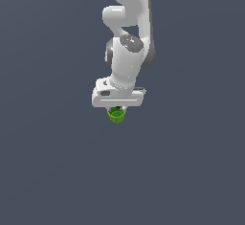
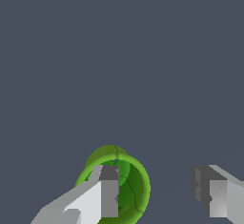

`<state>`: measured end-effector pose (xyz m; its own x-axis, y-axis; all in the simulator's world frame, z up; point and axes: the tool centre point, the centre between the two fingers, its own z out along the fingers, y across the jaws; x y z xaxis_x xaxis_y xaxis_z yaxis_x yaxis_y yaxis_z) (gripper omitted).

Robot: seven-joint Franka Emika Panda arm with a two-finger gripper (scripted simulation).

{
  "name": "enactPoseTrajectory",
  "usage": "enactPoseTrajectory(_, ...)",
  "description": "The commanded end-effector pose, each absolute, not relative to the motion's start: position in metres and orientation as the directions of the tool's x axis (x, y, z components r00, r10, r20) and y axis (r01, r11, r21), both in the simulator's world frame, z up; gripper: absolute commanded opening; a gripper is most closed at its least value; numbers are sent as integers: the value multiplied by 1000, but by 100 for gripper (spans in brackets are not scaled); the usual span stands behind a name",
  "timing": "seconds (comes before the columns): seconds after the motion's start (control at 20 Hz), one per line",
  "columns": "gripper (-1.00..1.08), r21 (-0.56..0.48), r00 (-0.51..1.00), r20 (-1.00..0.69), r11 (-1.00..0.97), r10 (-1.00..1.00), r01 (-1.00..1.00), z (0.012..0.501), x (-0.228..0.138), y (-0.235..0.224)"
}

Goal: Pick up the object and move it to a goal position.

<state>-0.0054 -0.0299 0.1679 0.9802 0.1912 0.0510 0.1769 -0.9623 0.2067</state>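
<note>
The small bright green cup [image 1: 116, 116] stands upright on the grey floor, just under the white hand of the arm. In the wrist view the cup [image 2: 131, 189] shows its open mouth and darker inside. My gripper [image 2: 159, 192] is open and empty. One finger [image 2: 108, 194] overlaps the cup's rim and hides part of it, and the other finger [image 2: 212, 194] stands well apart from the cup. The cup is off to one side of the gap, not centred between the jaws. In the exterior view the gripper [image 1: 117, 109] is right above the cup, and its fingers are mostly hidden by the hand.
A plain dark grey floor [image 1: 191, 171] surrounds the cup. The white arm [image 1: 129, 28] rises from the hand toward the top of the exterior view. No other object shows.
</note>
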Motion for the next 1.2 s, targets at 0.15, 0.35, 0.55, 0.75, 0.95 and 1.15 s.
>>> enactPoseTrajectory(0.15, 28, 292, 955, 39, -918, 294, 270, 163, -11, -39)
enactPoseTrajectory(0.35, 28, 345, 929, 24, -876, 368, 338, 159, -16, -44)
enactPoseTrajectory(0.55, 28, 391, 897, 5, -827, 442, 405, 155, -21, -47)
enactPoseTrajectory(0.75, 28, 429, 857, -18, -771, 515, 472, 151, -27, -48)
enactPoseTrajectory(0.95, 28, 459, 810, -43, -709, 585, 536, 146, -33, -48)
enactPoseTrajectory(1.15, 28, 481, 756, -71, -641, 651, 598, 141, -41, -47)
